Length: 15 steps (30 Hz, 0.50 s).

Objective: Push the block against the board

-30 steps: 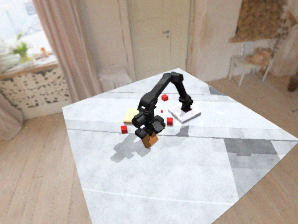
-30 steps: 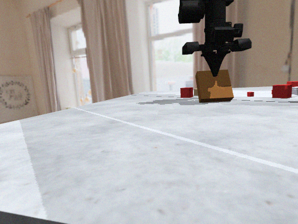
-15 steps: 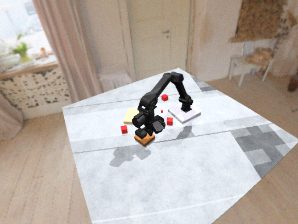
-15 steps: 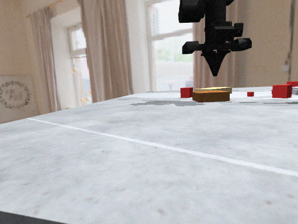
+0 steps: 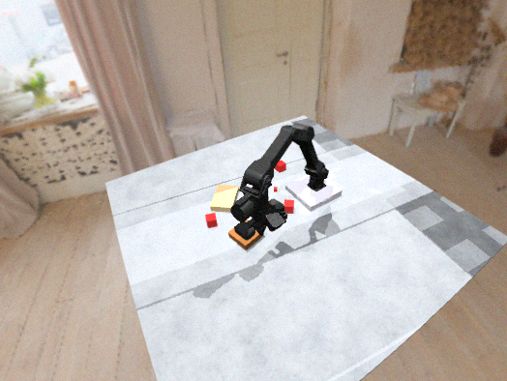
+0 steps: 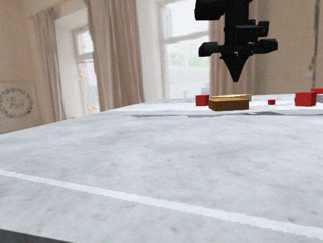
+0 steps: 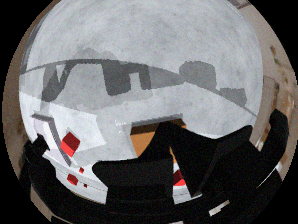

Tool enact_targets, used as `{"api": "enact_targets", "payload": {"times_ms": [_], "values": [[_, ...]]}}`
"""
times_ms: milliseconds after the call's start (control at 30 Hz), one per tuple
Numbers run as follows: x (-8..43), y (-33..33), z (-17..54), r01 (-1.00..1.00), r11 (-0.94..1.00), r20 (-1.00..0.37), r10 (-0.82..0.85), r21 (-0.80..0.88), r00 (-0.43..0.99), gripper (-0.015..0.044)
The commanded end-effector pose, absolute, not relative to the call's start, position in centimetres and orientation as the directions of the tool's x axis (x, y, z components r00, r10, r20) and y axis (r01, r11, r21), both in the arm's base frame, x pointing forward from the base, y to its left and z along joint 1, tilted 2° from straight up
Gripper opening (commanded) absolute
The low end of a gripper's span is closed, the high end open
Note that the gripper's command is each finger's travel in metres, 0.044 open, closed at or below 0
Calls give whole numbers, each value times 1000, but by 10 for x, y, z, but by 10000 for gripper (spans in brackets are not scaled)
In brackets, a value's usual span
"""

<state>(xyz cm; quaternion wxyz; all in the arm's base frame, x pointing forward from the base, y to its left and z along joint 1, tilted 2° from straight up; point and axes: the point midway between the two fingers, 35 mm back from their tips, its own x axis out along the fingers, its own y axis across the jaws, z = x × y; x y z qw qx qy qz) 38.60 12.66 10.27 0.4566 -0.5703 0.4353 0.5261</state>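
The orange-brown square block (image 5: 247, 242) (image 6: 228, 105) (image 7: 142, 143) lies flat on the table, partly hidden by the hand in the top view and by the fingers in the wrist view. The pale yellow board (image 5: 224, 197) (image 6: 245, 97) lies flat behind it, out toward the window side. In the top view a strip of table shows between the two, so they are apart; the arm hides part of the space. My gripper (image 5: 261, 233) (image 6: 235, 81) (image 7: 164, 125) is shut and empty, pointing down. Its fingertips are above the block with a visible gap in the exterior view.
One red cube (image 5: 211, 220) (image 6: 202, 100) stands left of the block, near the board. Another red cube (image 5: 288, 206) (image 6: 305, 98) (image 7: 70, 144) stands between the block and the white base plate (image 5: 310, 204). A third cube (image 5: 281, 166) and a small one (image 5: 275, 189) (image 6: 271, 102) are farther back.
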Motion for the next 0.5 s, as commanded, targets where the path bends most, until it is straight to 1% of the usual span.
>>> {"api": "enact_targets", "payload": {"times_ms": [0, 200, 367, 467], "values": [[383, 135, 100, -978, -202, -998, -19, -54, 59, 0], [381, 142, 100, -978, -202, -998, -18, -54, 58, 0], [382, 139, 142, -978, -203, -998, -18, -55, 60, 0], [381, 139, 150, -978, -202, -998, -18, -54, 59, 0]]}}
